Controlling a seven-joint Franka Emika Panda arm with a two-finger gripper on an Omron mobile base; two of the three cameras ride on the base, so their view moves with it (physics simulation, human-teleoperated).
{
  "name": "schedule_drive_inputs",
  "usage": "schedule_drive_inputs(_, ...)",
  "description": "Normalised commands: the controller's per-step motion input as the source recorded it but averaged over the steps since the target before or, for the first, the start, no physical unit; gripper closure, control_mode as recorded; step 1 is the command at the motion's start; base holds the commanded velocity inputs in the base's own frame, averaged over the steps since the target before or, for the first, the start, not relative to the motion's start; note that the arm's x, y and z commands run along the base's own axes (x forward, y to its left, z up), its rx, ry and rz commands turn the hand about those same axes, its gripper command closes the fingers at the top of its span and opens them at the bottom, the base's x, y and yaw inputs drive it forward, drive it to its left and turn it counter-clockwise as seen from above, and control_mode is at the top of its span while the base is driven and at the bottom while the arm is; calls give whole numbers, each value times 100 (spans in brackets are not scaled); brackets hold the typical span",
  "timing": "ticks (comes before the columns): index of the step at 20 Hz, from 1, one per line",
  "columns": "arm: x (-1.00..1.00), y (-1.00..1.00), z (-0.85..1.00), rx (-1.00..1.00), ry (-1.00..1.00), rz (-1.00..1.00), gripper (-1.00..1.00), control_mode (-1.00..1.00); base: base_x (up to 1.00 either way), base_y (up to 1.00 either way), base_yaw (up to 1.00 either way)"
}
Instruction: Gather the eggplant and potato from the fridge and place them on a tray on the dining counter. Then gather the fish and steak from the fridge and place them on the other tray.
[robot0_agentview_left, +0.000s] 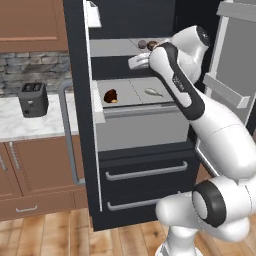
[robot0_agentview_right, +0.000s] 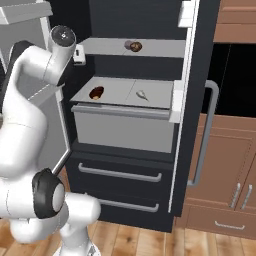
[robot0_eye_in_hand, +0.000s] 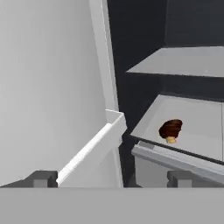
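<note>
Well apart from the open pincer (robot0_eye_in_hand: 111, 177), fish (robot0_agentview_left: 152, 92) lies on fridge (robot0_agentview_left: 145, 170) shelf.

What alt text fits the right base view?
Open black fridge: a small grey fish and a brown food item lie apart on the middle shelf, more food on the shelf above. The white arm rises at left.
</note>
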Motion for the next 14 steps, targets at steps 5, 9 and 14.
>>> schedule_drive_inputs(5,-100,-74,-28,-3,8,-34,-100,-100,0,0,0)
schedule_drive_inputs(9,-100,-71,-68,-6,3,-33,-100,-100,0,0,0)
schedule_drive_inputs(14,-86,-62,-56,-3,0,-31,-100,-100,0,0,0)
